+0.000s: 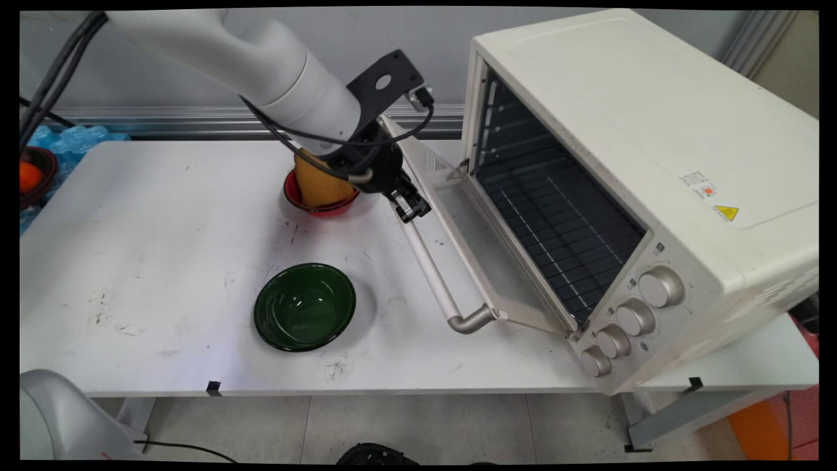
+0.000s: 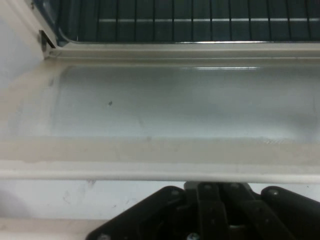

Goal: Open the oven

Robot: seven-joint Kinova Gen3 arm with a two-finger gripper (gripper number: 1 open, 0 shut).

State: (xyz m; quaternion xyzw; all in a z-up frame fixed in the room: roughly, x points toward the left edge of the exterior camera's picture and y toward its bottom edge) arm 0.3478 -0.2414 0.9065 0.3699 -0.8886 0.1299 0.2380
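gripper (image 1: 410, 204): centre of the frame, at about the middle of the handle (image 1: 431, 271) of the open oven door (image 1: 474, 242).
jaws: shut.
nearby: red bowl (image 1: 318, 201) holding a yellow block (image 1: 319, 178); green bowl (image 1: 305, 306) lower centre on the desk (image 1: 144, 261).
care: press squarely on the handle.

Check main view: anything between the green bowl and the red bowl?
Nothing. Between the green bowl and the red bowl, which holds a yellow object, the main view shows only bare, scuffed white table.
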